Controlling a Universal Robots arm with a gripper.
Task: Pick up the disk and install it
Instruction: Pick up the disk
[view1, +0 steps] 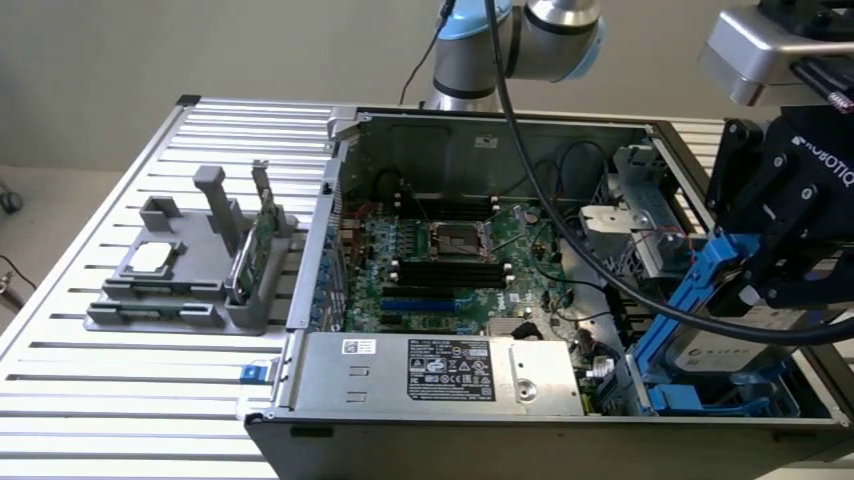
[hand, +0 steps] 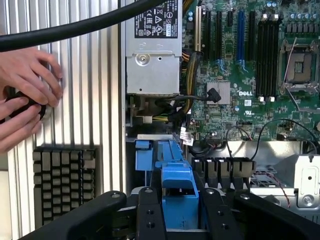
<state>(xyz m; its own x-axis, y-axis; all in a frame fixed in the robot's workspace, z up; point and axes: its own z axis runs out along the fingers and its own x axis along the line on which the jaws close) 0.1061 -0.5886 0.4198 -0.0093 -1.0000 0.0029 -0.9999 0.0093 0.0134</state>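
Note:
The disk (view1: 727, 338), a silver-grey drive with a white label in a blue carrier frame, hangs tilted over the drive bay at the exterior view's right end of the open computer case (view1: 320, 250). My black gripper (view1: 785, 285) is shut on its upper edge. In the wrist view the blue carrier of the disk (hand: 176, 182) sits clamped between my two black fingers (hand: 150, 212), with my gripper (hand: 176, 207) above the bay next to the motherboard. The lower part of the disk is hidden inside the case.
Inside the case lie the motherboard (view1: 447, 250) and a silver power supply (view1: 441, 368). A thick black cable (view1: 534, 180) runs across it. A grey holder (view1: 174, 275) with a chip and an upright green card (view1: 263, 245) stands on the slatted table. A person's hands (hand: 25, 95) rest near a keyboard (hand: 62, 180).

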